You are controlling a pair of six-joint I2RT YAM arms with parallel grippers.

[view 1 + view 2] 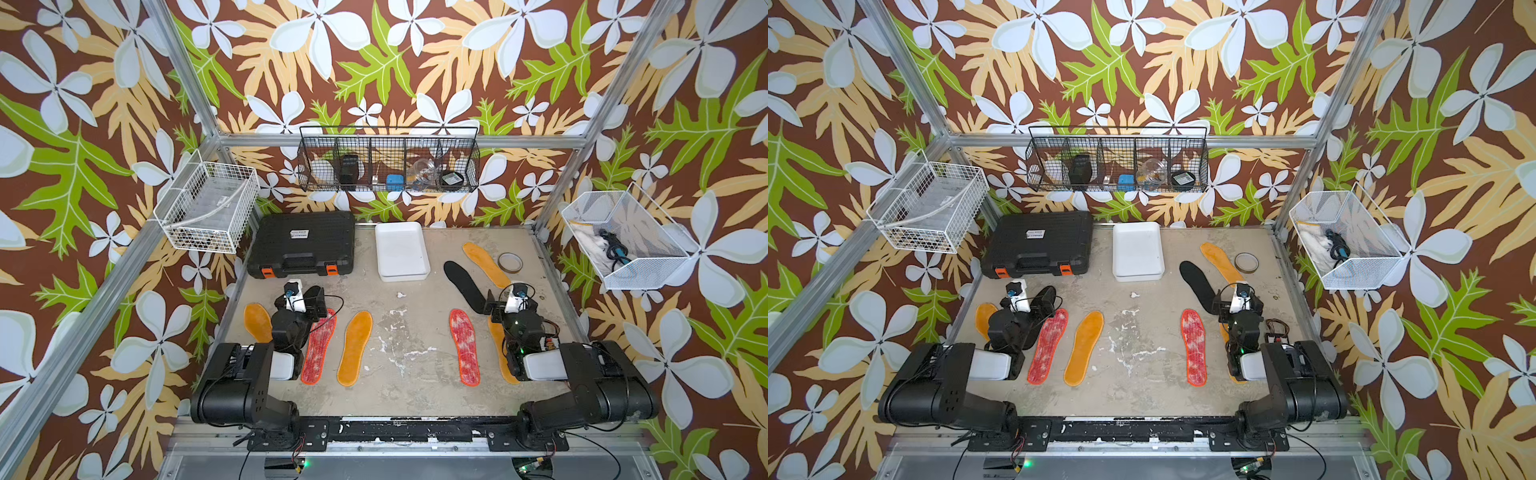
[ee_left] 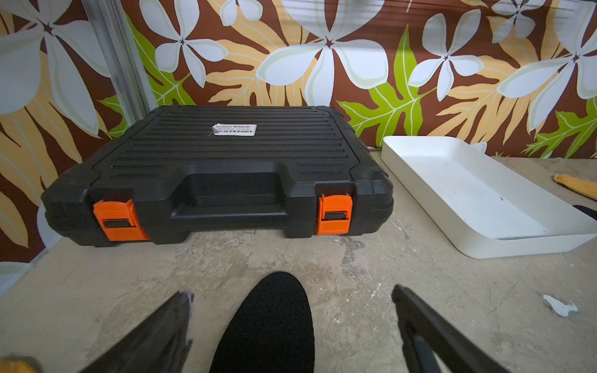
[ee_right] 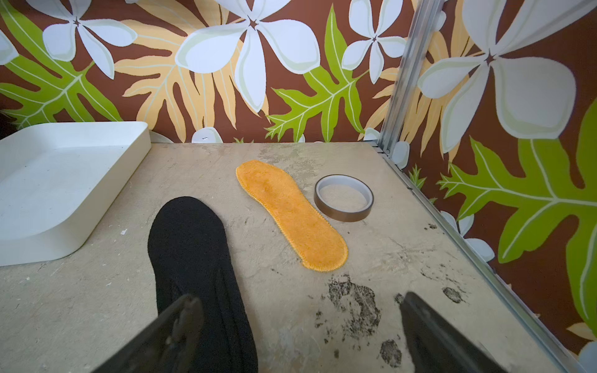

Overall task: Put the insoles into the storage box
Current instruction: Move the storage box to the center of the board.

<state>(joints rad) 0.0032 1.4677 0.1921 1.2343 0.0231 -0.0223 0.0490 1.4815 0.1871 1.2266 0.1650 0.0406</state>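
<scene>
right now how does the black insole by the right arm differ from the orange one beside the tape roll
The black insole is plain; the orange insole is fuzzy with a stitched rim. The black insole reaches under the open right gripper; the orange insole lies clear, beside the tape roll. Both lie flat outside the storage box.

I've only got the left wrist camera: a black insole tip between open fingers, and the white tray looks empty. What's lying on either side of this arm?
Observer: In a top view, a red-white insole lies right beside the left arm, toward the table's middle.
Operator: And on the outer side?
Observer: An orange insole, partly hidden by that arm.
Operator: Is the right gripper busy?
Observer: No. The right gripper is open and holds nothing; a second black insole lies under one finger.
</scene>
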